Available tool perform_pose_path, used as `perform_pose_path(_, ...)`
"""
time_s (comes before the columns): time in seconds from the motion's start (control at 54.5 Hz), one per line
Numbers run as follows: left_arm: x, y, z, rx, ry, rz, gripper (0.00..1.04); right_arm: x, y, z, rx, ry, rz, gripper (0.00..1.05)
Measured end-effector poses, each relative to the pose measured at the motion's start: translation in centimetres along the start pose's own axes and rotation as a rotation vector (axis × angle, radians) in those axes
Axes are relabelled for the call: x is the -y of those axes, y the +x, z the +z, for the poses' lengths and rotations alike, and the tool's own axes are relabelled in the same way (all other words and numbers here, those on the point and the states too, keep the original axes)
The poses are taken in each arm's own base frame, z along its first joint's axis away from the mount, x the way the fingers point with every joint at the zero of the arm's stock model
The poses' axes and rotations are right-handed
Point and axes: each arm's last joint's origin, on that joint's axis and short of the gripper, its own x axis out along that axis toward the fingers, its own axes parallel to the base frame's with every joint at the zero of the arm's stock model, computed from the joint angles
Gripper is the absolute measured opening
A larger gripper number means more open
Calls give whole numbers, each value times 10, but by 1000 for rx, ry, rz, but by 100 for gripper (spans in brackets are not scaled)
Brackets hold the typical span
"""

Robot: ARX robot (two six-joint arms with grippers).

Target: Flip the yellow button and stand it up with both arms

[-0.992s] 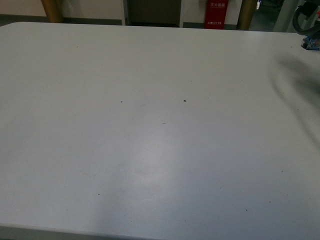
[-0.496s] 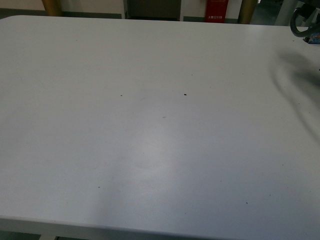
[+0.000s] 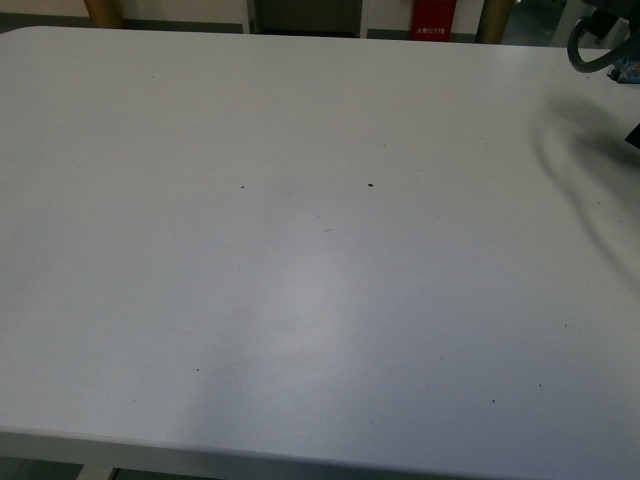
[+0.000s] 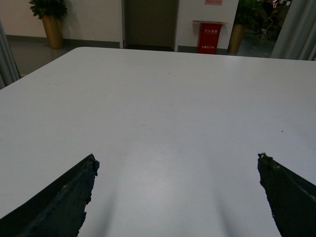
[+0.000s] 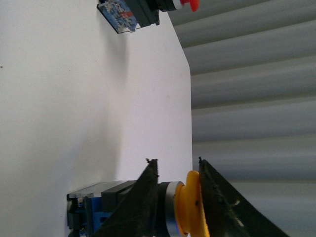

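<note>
Right gripper [image 5: 177, 170] has its two fingers closed around the neck of the yellow button [image 5: 190, 205], just behind the cap; the button lies on its side at the table's [image 3: 300, 300] far right edge, blue block on the surface. Left gripper [image 4: 175, 197] hangs spread wide over bare table, holding nothing. Best practice, I judge: lift clear of the red-topped button [image 5: 143, 12] nearby, carry the piece toward centre, and let the left jaws steady the block before turning it upright.

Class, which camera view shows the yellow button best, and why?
The right wrist view: the yellow button sits between the right gripper fingers, cap and blue block visible. The front view shows just part of a button's block at its right edge, and the left wrist view shows no button, only table.
</note>
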Motion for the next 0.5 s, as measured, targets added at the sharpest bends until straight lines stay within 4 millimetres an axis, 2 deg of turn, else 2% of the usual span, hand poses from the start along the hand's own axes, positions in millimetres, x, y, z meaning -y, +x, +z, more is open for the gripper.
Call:
perform_pose_path(0.11,0,0,0,0,0,0,98,-2,1,0,1,-4,5,47)
perform_pose_path(0.331,0,0,0,0,0,0,98,-1,1,0,4,4,-1,74)
perform_pose_path(0.386,0,0,0,0,0,0,98,0,1,0,9,7,-5,87)
perform_pose_path(0.496,0,0,0,0,0,0,98,1,2,1,15,14,-10,99)
